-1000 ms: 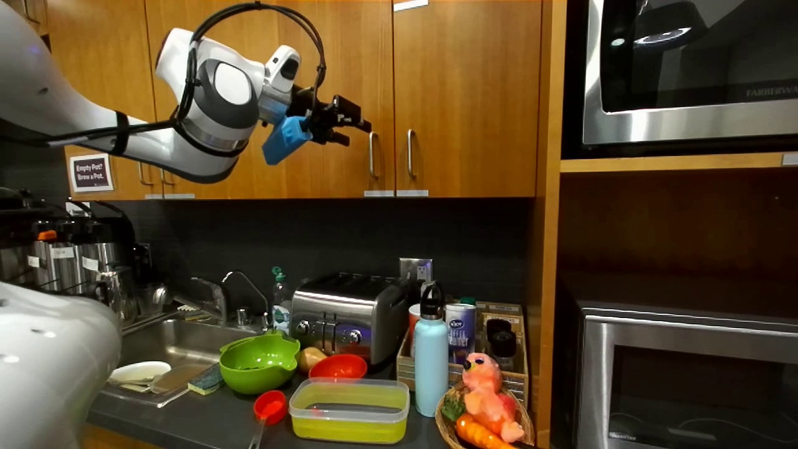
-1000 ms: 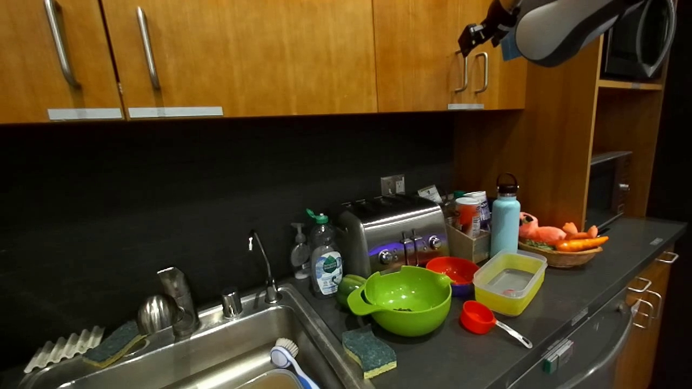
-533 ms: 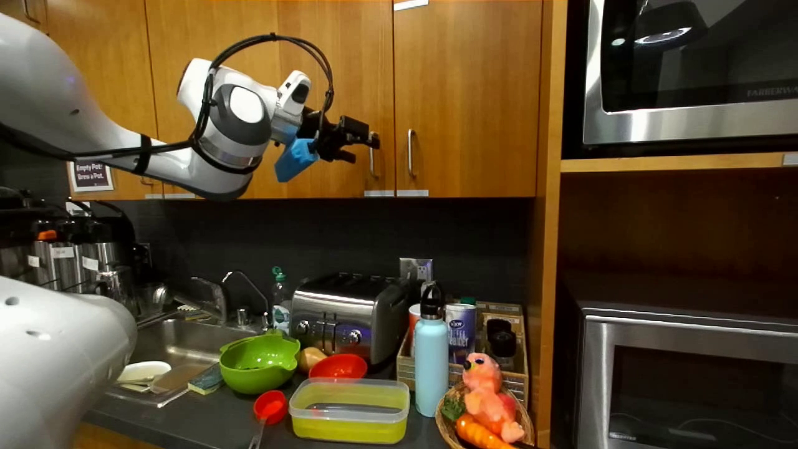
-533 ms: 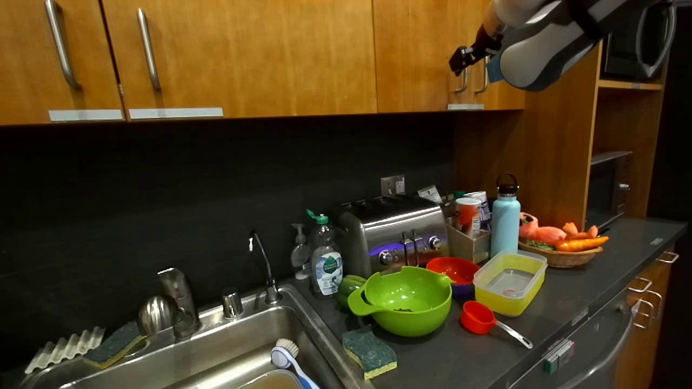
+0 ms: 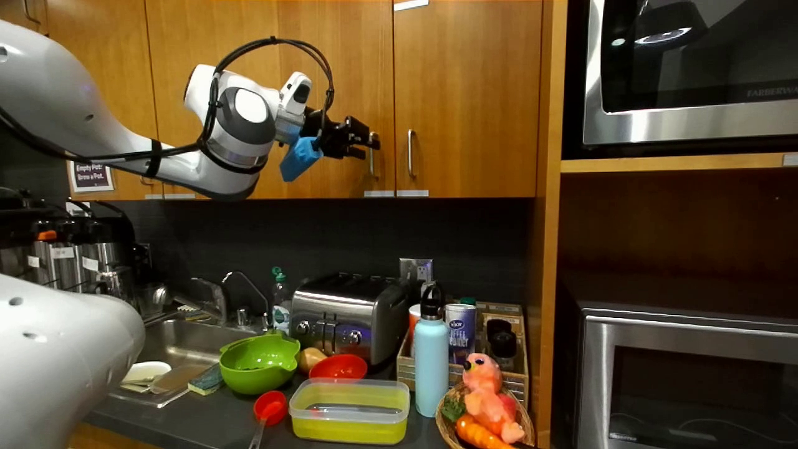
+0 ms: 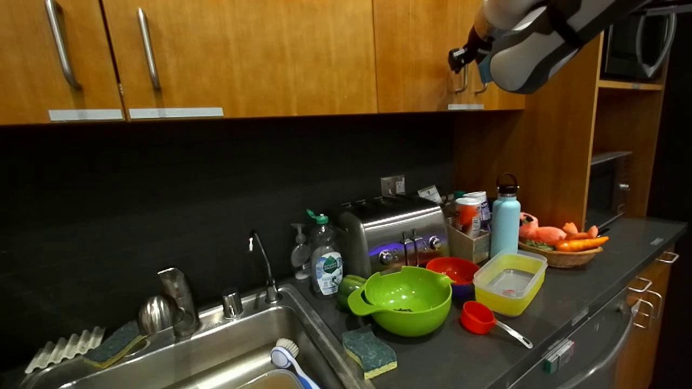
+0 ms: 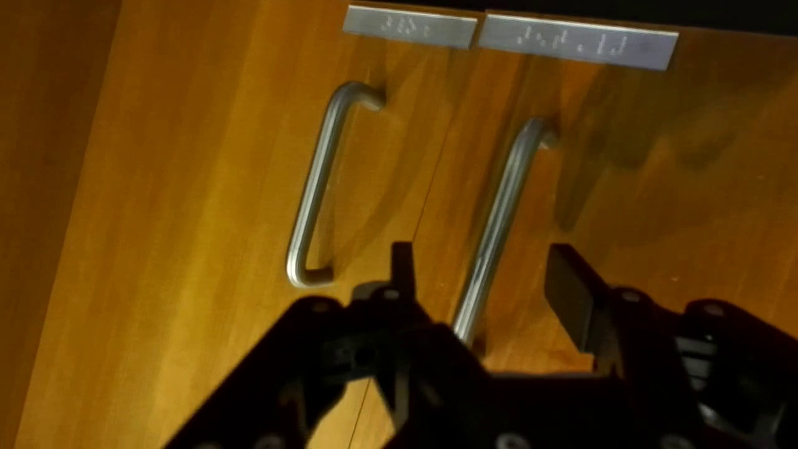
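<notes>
Clearly, the Robotiq gripper (image 7: pixel 479 271) hangs empty, jaws well apart, near a metal pull handle (image 7: pixel 502 215) on a wooden cabinet door (image 7: pixel 717 212).

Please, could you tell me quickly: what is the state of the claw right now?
Claw: open, holding nothing; in the wrist view, a cabinet handle shows between its parted jaws.

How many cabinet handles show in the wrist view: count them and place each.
2: the left handle, on the left door, and the right handle, on the right door, showing in the gap of the open gripper. The gripper could hide more.
</notes>
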Action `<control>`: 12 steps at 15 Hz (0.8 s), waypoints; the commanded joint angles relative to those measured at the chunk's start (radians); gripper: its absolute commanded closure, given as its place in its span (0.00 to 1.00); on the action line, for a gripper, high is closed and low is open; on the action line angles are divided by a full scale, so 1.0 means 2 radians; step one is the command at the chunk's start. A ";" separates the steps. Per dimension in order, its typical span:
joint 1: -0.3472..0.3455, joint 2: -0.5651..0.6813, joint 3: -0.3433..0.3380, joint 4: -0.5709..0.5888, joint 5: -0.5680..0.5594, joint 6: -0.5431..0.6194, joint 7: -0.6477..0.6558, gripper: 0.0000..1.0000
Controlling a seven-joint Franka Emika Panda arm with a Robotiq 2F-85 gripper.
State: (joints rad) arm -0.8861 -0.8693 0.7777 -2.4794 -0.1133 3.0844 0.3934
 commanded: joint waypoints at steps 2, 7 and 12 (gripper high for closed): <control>-0.017 -0.003 0.009 0.006 0.015 0.015 -0.004 0.80; -0.017 -0.003 0.008 0.004 0.025 0.022 -0.002 0.95; -0.015 -0.002 0.009 0.003 0.035 0.022 -0.003 0.96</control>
State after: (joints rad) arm -0.8974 -0.8693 0.7880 -2.4774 -0.0657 3.1059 0.4016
